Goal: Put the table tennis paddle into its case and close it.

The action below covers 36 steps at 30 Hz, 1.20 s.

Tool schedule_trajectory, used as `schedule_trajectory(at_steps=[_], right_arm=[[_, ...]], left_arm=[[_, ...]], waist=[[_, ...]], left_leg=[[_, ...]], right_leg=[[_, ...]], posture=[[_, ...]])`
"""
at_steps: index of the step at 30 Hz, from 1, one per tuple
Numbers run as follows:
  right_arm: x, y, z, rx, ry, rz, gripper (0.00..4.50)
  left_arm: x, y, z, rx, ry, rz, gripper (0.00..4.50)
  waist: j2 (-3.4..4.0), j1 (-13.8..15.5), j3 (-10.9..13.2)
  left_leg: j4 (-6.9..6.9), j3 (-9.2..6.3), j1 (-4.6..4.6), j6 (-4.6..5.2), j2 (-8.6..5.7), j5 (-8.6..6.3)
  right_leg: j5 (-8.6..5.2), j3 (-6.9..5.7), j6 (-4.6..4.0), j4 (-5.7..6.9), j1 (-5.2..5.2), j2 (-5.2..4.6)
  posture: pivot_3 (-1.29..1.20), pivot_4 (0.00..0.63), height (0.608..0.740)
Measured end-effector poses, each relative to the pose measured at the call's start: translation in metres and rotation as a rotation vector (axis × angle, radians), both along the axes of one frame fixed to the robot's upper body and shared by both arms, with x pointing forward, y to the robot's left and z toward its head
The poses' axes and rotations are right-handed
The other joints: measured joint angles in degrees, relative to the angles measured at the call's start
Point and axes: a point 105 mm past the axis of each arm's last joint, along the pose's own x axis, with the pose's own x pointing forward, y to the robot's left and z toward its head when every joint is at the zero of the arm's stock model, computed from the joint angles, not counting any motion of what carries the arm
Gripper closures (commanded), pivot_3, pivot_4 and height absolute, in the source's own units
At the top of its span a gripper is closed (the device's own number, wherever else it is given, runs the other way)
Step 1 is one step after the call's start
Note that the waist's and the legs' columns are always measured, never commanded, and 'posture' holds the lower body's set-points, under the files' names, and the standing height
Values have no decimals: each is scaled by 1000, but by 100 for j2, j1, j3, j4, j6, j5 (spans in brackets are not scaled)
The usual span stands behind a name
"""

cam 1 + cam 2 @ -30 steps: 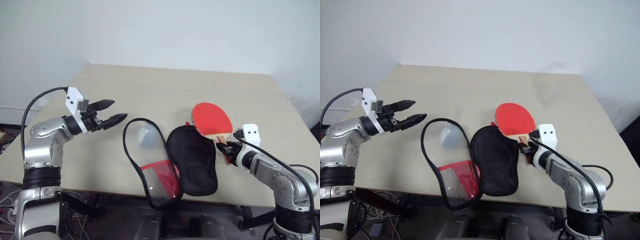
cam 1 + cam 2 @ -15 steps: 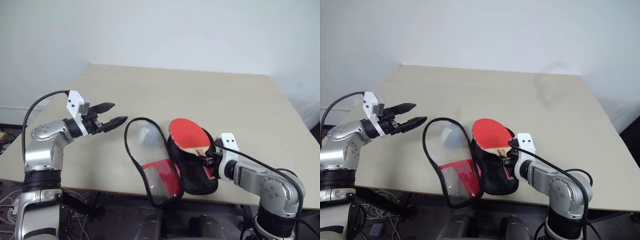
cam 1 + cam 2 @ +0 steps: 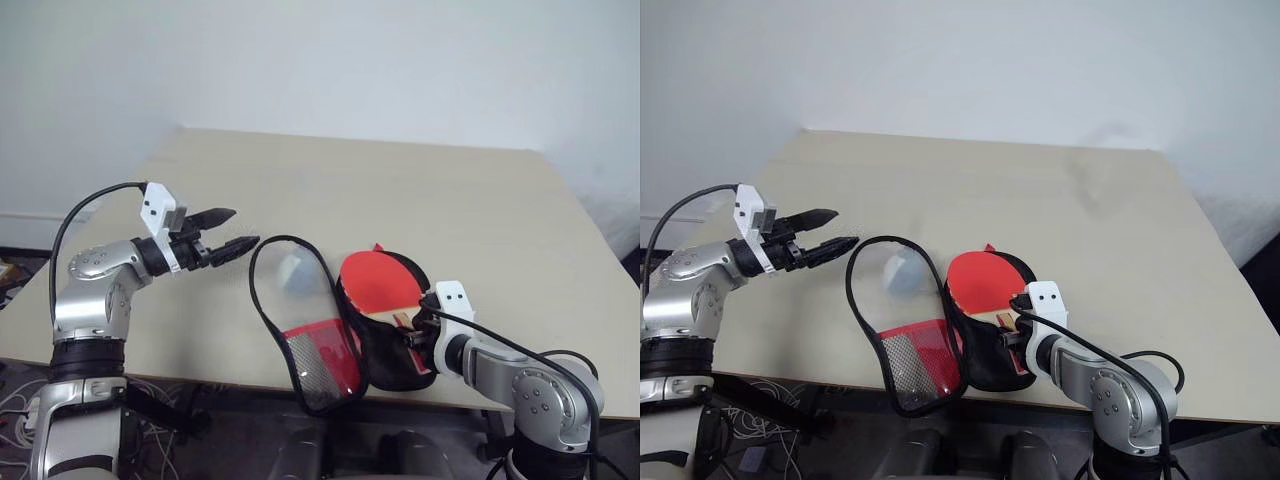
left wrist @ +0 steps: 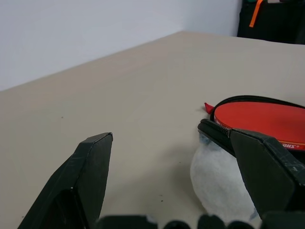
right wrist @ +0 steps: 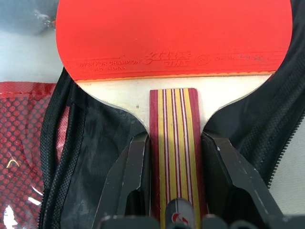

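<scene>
The table tennis paddle has its red blade tilted over the black half of the case, whose black edging curls around the blade's far side. My right gripper is shut on the striped wooden handle, with black fabric on both sides of it. The case lies unzipped near the table's front edge. Its other half, with red mesh, is spread out to the left. My left gripper hovers open above the table just left of the case, holding nothing.
A small pale blue-white wad lies inside the left half of the case, close to my left fingertips. The beige table stretches back to a white wall. The case's lower end overhangs the front edge.
My right gripper carried the paddle left and toward me, from the table beside the case to over its black half. The left gripper stayed where it was, still open.
</scene>
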Motion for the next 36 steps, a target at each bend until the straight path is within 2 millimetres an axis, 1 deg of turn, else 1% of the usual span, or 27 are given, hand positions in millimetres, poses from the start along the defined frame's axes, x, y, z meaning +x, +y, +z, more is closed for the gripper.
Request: schedule_trajectory(at_steps=[16,19,24,31,36], right_arm=[[5,-19,0,-82,-13,-54,3356],[7,-14,1,-54,-14,-70,3356],[13,-4,9,-10,-41,-78,3356],[10,1,6,-14,-28,-78,3356],[8,0,3,-23,-17,-85,3356]], left_arm=[[3,1,0,-5,-6,7,363],[3,1,0,-7,-7,6,363],[3,1,0,-7,-7,7,363],[2,1,-1,-7,-5,8,363],[1,2,-4,-6,3,9,363]], waist=[[1,-2,1],[2,-5,1],[9,-18,6],[11,-36,7],[11,-36,7]], left_leg=[[0,0,0,0,0,0],[-2,0,0,0,3,0],[-2,-1,0,0,4,0],[-15,8,0,0,3,0],[-17,10,0,-1,3,0]], right_leg=[[0,-1,0,-1,-1,-2],[0,-1,0,-1,-3,-1],[0,-2,0,0,-2,2],[0,3,0,-2,-8,1],[0,3,0,-2,-9,3]], posture=[[0,0,715],[0,0,715],[0,0,715],[0,0,715],[0,0,715]])
